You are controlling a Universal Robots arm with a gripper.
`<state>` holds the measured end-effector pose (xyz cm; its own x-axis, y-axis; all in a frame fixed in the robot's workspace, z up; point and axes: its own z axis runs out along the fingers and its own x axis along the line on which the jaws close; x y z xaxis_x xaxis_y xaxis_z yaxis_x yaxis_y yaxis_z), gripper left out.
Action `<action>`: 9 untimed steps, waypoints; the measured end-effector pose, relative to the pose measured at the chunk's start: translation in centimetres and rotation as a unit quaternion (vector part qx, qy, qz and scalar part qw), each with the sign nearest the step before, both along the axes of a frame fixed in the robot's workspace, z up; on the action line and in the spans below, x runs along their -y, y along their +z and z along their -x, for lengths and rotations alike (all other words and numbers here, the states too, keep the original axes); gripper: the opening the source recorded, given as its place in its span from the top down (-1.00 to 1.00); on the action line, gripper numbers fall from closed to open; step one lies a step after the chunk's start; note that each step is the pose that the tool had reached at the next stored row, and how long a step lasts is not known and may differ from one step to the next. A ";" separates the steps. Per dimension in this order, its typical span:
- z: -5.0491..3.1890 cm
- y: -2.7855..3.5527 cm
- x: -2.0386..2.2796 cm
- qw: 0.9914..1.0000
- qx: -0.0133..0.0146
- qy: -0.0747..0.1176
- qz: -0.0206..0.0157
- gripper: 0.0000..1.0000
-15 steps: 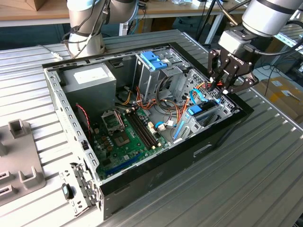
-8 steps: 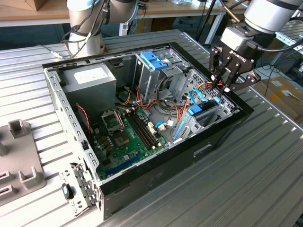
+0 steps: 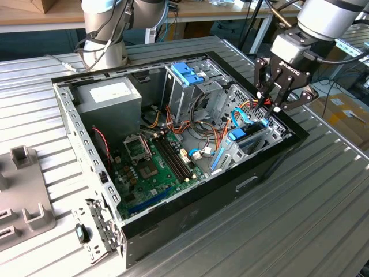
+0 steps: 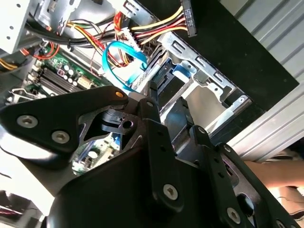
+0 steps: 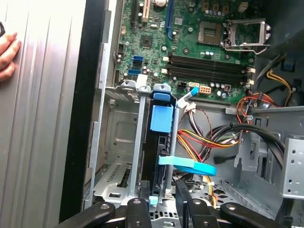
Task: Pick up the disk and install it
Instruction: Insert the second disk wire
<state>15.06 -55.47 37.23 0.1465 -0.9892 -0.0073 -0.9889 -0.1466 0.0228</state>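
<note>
1. Exterior view: an open desktop computer case [image 3: 173, 150] lies on its side on the ribbed metal tabletop [image 3: 323, 208], with the green motherboard [image 3: 153, 164] exposed toward the 7 o'clock part of the case interior.
2. The black end effector [image 3: 275, 104] hangs over the case's corner at about 2 o'clock, fingertips down just above the drive bay [image 3: 253, 138].
3. The disk [image 5: 160, 142] stands on edge inside that bay in the first wrist view, slotted between the grey metal bay walls, its light-blue carrier tab [image 5: 160, 118] facing the camera.
4. In the exterior view the same disk [image 3: 245, 138] shows as a blue-edged slab just below the fingertips, at about 7 o'clock from them.
5. End effector state: the fingers [image 5: 183, 192] sit close together near the disk's edge, but I cannot tell whether they are clamped on it or released.
6. A flat blue data cable [image 5: 190, 165] curls across beside the disk, with red, yellow and black power wires [image 5: 213, 137] bundled just beyond it.
7. The tall metal drive cage with its blue plastic bracket [image 3: 187, 72] stands at about 12 o'clock in the case, well apart from the end effector.
8. The grey power supply [image 3: 109, 95] fills the 10 o'clock corner.
9. A person's hand [image 5: 7, 54] rests on the tabletop outside the case in the first wrist view.
</note>
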 end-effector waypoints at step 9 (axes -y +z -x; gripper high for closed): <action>0.00 0.00 0.00 0.999 0.000 0.039 0.000 0.29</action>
<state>15.06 -55.47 37.23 0.2226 -0.9749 -0.0073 -0.9746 -0.2227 0.0228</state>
